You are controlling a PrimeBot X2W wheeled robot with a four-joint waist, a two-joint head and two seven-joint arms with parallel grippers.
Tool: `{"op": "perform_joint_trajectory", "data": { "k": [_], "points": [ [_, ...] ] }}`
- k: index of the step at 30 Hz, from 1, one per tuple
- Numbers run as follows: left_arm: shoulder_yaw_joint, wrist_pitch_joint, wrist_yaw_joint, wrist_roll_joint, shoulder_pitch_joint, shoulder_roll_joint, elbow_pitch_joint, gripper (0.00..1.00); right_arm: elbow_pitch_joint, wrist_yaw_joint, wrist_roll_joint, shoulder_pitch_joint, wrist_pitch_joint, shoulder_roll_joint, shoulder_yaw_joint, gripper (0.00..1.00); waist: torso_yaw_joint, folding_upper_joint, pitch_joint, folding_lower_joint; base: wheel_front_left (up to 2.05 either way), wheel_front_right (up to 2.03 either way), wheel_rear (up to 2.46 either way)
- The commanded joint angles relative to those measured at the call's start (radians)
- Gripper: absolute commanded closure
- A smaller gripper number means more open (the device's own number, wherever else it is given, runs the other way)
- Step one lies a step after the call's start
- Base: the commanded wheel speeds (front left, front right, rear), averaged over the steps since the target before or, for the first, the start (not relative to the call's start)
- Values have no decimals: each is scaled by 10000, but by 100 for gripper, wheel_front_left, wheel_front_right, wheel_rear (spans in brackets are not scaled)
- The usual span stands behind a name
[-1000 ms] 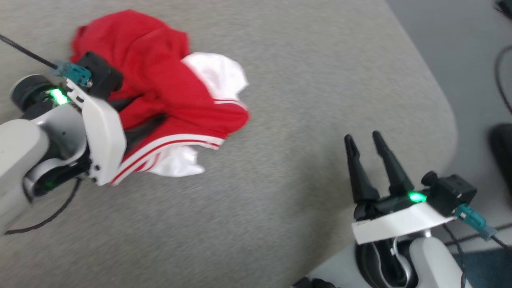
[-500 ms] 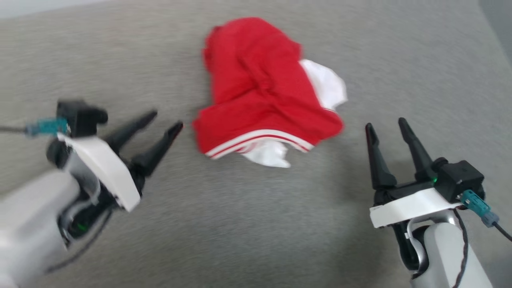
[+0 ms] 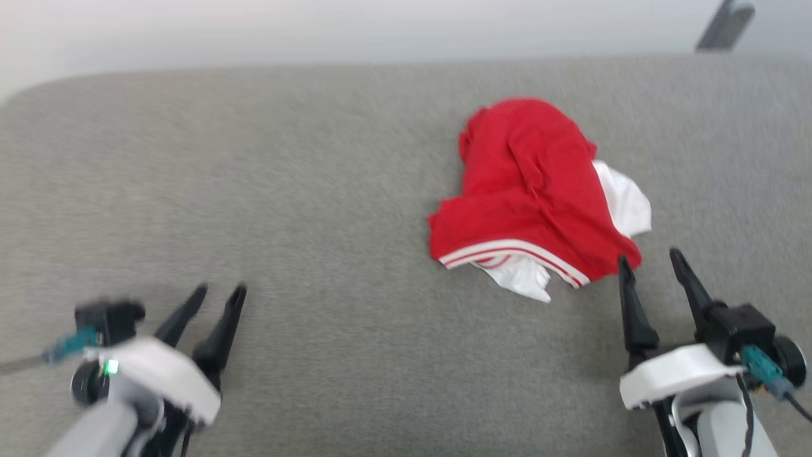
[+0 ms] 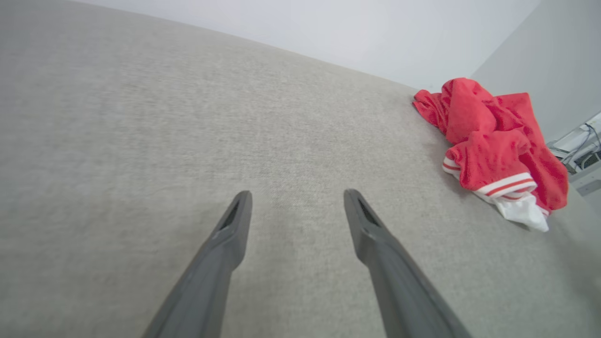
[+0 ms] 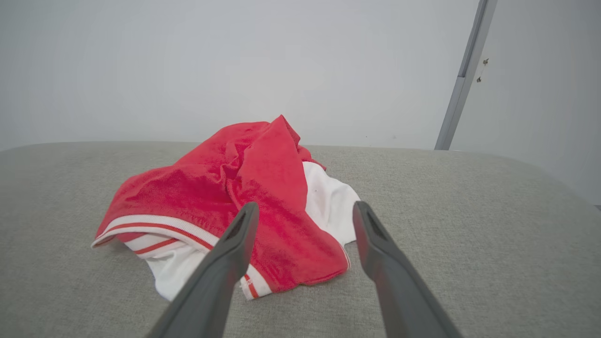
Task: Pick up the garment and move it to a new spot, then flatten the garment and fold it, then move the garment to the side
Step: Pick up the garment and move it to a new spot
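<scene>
The garment [image 3: 530, 197] lies crumpled in a heap on the grey fabric surface [image 3: 317, 190], right of centre, red with white sleeve ends and striped trim along its near edge. My right gripper [image 3: 652, 261] stands open just at the garment's near right corner, nothing between its fingers. In the right wrist view the garment [image 5: 244, 192] lies right beyond my open right gripper [image 5: 304, 209]. My left gripper [image 3: 219, 292] is open and empty at the lower left, far from the garment. From the left wrist the garment [image 4: 493, 145] sits off to the far right, past the open left gripper [image 4: 296, 197].
The grey padded surface ends in a rounded far edge [image 3: 190, 70] with a pale wall [image 3: 380, 25] behind. A grey upright post [image 5: 462, 75] stands at the back right. Cables and equipment [image 4: 580, 155] lie beyond the surface's right end.
The head camera has swung, shifting the whole picture. My left gripper was at the garment a second ago; it has drawn back, open and empty, and the garment stays heaped on the surface.
</scene>
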Motion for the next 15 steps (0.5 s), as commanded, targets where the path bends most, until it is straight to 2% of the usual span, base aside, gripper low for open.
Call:
{"op": "perform_joint_trajectory", "data": {
  "k": [1, 10, 15],
  "points": [
    [477, -46, 25, 467, 525, -161, -37, 0, 13, -3, -48, 201, -54, -9, -43, 0, 545, 0, -694, 0, 0, 0, 0],
    [4601, -48, 25, 3760, 3402, -1589, -916, 0, -124, -3, -247, 961, -54, -9, -560, 0, 802, 0, -1308, 0, 0, 0, 0],
    [6151, -48, 25, 5111, 4240, -2109, -1839, 0, -256, -3, -285, 1097, -54, -8, -649, 0, 801, 0, -1443, 0, 0, 0, 0]
  ]
}}
